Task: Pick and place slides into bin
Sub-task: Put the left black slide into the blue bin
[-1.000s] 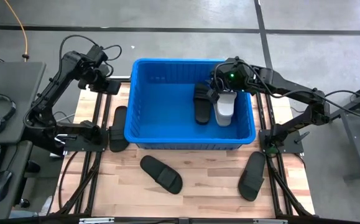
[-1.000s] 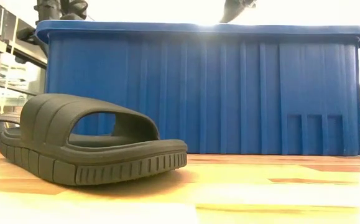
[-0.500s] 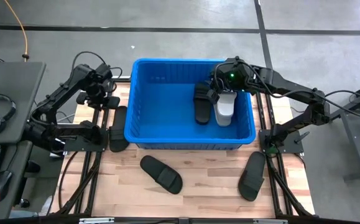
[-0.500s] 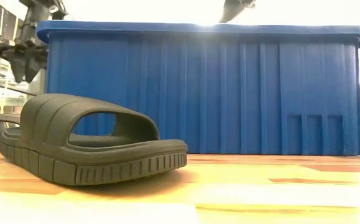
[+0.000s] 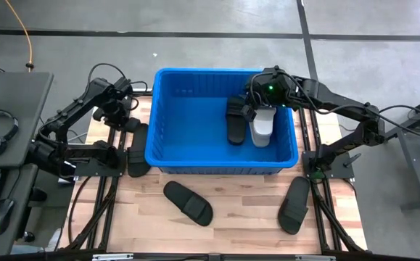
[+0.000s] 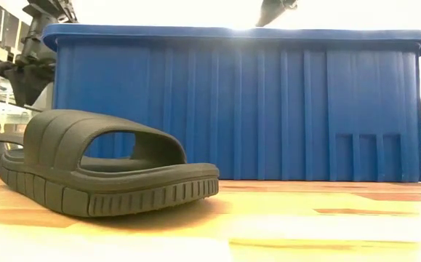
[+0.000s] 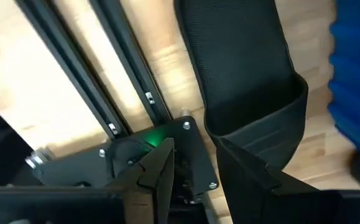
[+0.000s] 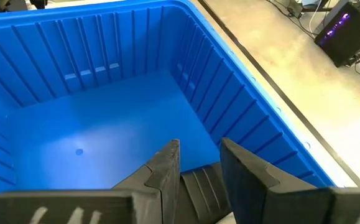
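The blue bin (image 5: 167, 119) stands mid-table and also shows in the low view (image 6: 268, 109). A black slide (image 5: 236, 123) and a light grey slide (image 5: 262, 127) lie side by side on its floor. My right gripper (image 5: 256, 104) hovers just above them, open, with the black slide's strap (image 8: 199, 185) below its fingertips. My left gripper (image 5: 125, 117) is open in the air left of the bin. It stands over the far end of a black slide (image 5: 138, 148) lying sole-down on the table, which also shows in the left wrist view (image 7: 242, 74).
Two more black slides lie on the wood near the table's front, one at the middle (image 5: 188, 202) and one at the right (image 5: 294, 204). The middle one shows large at the left of the low view (image 6: 101, 164). Black frame rails (image 7: 105, 81) run along the table's left side.
My left gripper has come from the bin's far left corner toward the near edge and down, ending over the black slide left of the bin. My right arm has kept still.
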You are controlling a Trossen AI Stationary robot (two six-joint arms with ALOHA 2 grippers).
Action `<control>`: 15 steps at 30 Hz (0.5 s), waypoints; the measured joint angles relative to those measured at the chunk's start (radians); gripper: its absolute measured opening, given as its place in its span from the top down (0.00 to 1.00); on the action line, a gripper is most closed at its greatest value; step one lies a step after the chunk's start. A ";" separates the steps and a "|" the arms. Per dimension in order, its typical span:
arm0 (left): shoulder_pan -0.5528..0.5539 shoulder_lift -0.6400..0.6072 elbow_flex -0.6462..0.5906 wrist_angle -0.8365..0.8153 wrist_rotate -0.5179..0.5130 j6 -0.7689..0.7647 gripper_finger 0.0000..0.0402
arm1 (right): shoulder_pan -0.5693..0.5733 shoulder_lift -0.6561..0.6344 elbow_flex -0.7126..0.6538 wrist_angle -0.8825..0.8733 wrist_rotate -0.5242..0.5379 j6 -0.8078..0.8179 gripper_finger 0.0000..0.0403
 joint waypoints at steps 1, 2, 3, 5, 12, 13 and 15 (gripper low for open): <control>0.000 0.000 0.000 0.004 0.000 0.027 0.72 | 0.000 0.000 0.000 0.000 0.000 0.000 0.74; 0.000 0.000 0.000 0.008 0.001 0.063 0.72 | 0.000 0.000 0.000 0.000 0.000 0.000 0.74; 0.000 0.000 0.000 0.012 0.002 0.096 0.72 | 0.000 0.000 0.000 0.000 0.000 0.000 0.74; 0.000 0.000 0.000 0.034 0.003 0.171 0.72 | 0.000 0.000 0.000 0.000 0.000 0.000 0.74; 0.000 0.000 0.000 0.095 0.006 0.425 0.72 | 0.000 0.000 0.000 0.000 0.000 0.000 0.74; 0.000 0.000 0.000 0.103 0.012 0.457 0.72 | 0.000 0.000 0.000 0.000 0.000 0.000 0.74; 0.000 0.000 0.000 0.111 0.040 0.507 0.72 | 0.000 0.000 0.000 0.000 0.000 0.005 0.74</control>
